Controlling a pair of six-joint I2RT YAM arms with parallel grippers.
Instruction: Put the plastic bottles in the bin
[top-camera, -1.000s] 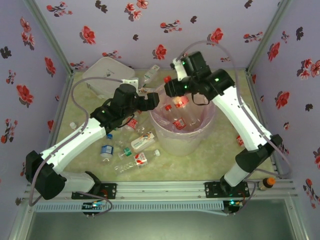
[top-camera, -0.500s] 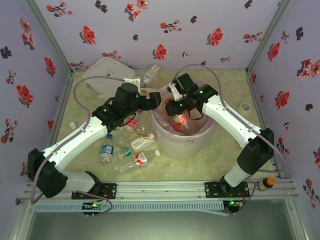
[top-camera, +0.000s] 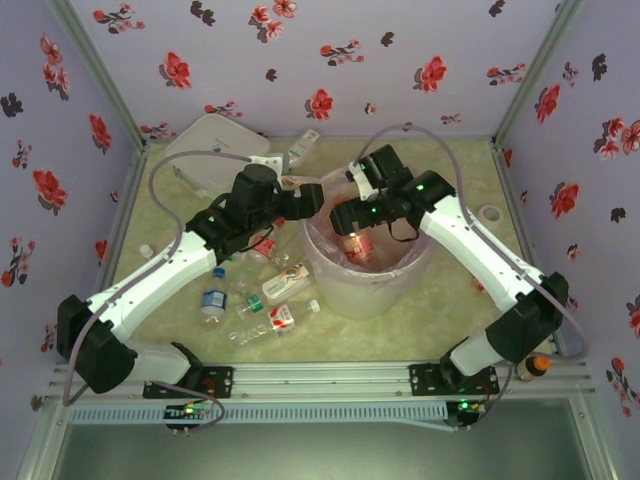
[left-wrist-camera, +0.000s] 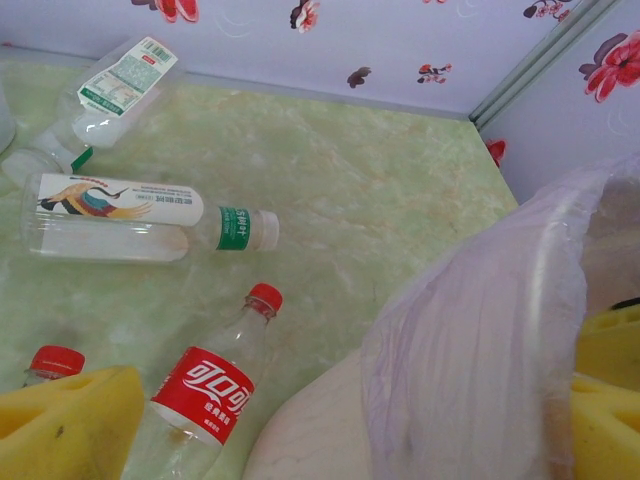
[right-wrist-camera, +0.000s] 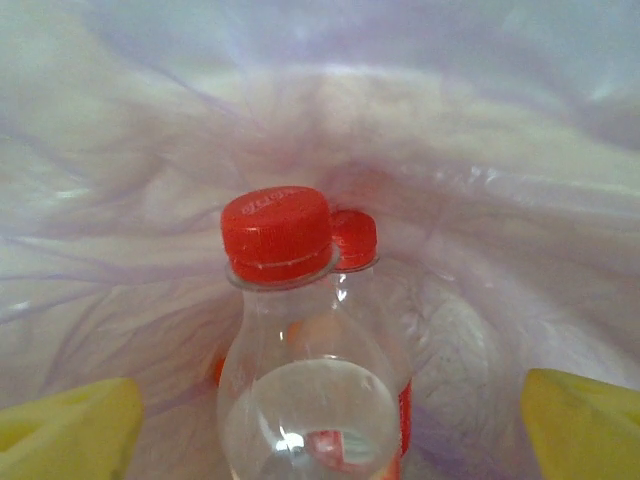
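Observation:
The bin (top-camera: 335, 292), a pale bucket lined with a pink bag (right-wrist-camera: 150, 170), stands mid-table. My right gripper (top-camera: 352, 222) reaches down inside it. In the right wrist view this gripper (right-wrist-camera: 330, 430) is open, its yellow pads (right-wrist-camera: 65, 425) wide apart. A clear red-capped bottle (right-wrist-camera: 300, 350) stands free between them, with another red cap (right-wrist-camera: 355, 240) behind. My left gripper (top-camera: 308, 200) is open at the bin's left rim, and the bag edge (left-wrist-camera: 480, 340) lies between its pads (left-wrist-camera: 70, 425). Just left of the rim lies a red-label bottle (left-wrist-camera: 205, 390).
A green-capped bottle (left-wrist-camera: 130, 215) and another bottle (left-wrist-camera: 110, 85) lie behind the bin. Several bottles (top-camera: 283, 287) are scattered left of the bin. A white lidded box (top-camera: 210, 150) sits at the back left. An orange-capped bottle (top-camera: 535, 365) stands by the right arm's base.
My right gripper came down from the bin's far rim into the bin, then opened and let go of the red-capped bottle. The left arm has barely moved.

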